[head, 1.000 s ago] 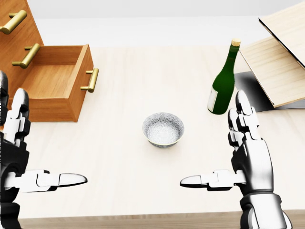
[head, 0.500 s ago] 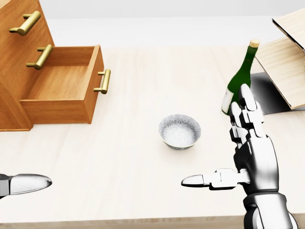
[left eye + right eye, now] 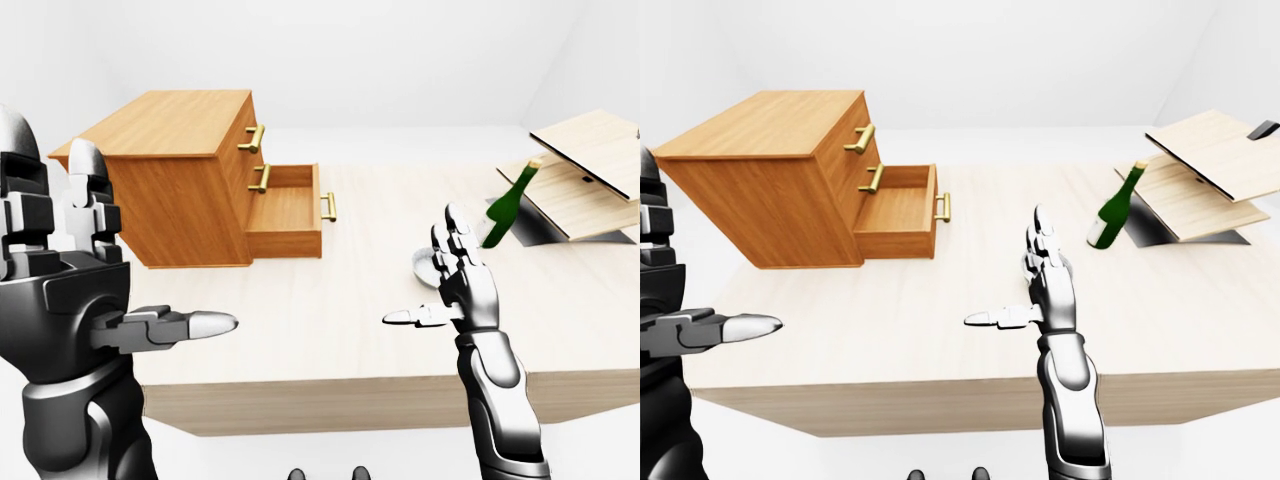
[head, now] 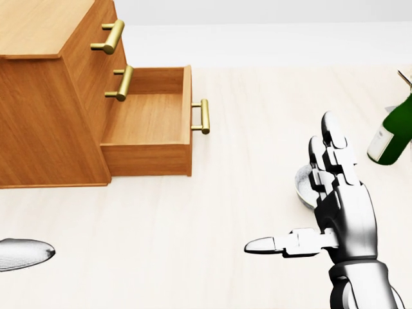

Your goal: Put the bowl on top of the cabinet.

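Your right hand (image 4: pixel 344 215) is raised over the table (image 3: pixel 330 330) with its fingers spread: two point straight up and the thumb sticks out sideways toward the left of the head view. It holds nothing. Your left hand (image 3: pixel 60 275) is posed the same way at the left edge of the left-eye view, fingers upright, thumb (image 4: pixel 22 253) stretched toward the right, palm bare. In the head view only that thumb tip shows, at the bottom left.

The bowl (image 3: pixel 422 268) sits on the table, to the right of the open drawer (image 4: pixel 151 129) and to the left of the green bottle (image 3: pixel 1111 213). Your right hand's upright fingers cover most of it, so only a sliver of its pale rim shows beside them. The hand seems to stand nearer the camera than the bowl, but you cannot tell from these views whether they touch.

The cabinet (image 3: pixel 175 200) stands on the left part of the table. Its flat wooden top is plainly seen in both eye views. It has three drawers with brass handles, and the lowest one is pulled out. The bottle stands near the slanted wooden panels (image 3: pixel 1205 150) at the right of the table.
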### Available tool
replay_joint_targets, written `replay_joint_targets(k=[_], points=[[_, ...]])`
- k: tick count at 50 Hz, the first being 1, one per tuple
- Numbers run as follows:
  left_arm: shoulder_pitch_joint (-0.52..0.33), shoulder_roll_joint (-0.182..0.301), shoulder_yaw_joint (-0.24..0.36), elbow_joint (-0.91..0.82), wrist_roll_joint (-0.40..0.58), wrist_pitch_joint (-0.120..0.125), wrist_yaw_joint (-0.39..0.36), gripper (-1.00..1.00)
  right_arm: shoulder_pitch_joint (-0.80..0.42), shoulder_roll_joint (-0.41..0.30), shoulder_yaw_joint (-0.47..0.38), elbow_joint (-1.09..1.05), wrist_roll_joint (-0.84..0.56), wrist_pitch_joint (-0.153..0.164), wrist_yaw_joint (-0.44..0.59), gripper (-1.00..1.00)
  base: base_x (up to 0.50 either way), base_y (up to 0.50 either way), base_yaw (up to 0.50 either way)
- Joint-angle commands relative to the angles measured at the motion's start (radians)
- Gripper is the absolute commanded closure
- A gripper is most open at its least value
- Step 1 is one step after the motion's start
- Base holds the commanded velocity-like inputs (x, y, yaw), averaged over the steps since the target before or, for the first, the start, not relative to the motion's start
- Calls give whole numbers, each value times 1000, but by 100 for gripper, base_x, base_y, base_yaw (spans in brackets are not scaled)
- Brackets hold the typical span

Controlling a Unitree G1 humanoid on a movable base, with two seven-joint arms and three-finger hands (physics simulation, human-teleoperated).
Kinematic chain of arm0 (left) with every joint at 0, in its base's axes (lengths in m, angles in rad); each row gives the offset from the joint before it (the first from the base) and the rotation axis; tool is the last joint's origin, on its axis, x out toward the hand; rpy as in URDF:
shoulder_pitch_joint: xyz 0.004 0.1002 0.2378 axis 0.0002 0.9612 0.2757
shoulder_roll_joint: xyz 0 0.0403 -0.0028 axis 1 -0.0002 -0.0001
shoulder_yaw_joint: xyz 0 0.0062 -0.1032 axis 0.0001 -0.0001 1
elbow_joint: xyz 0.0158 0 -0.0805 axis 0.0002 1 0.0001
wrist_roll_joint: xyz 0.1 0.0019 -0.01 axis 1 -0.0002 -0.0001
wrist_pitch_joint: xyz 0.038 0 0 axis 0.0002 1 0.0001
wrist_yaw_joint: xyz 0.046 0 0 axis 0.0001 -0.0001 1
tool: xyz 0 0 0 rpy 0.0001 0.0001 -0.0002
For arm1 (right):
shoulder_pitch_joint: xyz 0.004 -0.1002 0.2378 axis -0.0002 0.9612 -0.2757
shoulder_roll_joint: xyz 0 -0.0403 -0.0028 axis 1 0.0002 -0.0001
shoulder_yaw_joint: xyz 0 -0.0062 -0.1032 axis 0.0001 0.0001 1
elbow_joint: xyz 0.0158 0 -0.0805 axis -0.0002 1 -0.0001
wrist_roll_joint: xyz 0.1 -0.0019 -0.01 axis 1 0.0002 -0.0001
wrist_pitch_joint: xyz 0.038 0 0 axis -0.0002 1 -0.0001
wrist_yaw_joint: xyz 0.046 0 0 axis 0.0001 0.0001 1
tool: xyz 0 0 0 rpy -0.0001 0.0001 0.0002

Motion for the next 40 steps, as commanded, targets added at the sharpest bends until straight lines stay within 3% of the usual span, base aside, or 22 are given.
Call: replay_joint_targets(k=[1, 22, 31, 40], points=[[1, 0, 1, -4, -1, 0, -1, -100, 2, 0, 3, 7, -3, 0, 4, -100, 9, 50, 0], [2, -1, 2, -10, -2, 0, -3, -100, 3, 2, 2, -8, -3, 0, 0, -100, 3, 49, 0], [2, -1, 1, -9, -1, 0, -4, -100, -2, 2, -6, -8, 8, 0, -5, -100, 0, 0, 0], [0, 1, 8, -22, -11, 0, -3, -100, 0, 0, -12, -17, 24, 0, -1, -100, 48, 0, 0]])
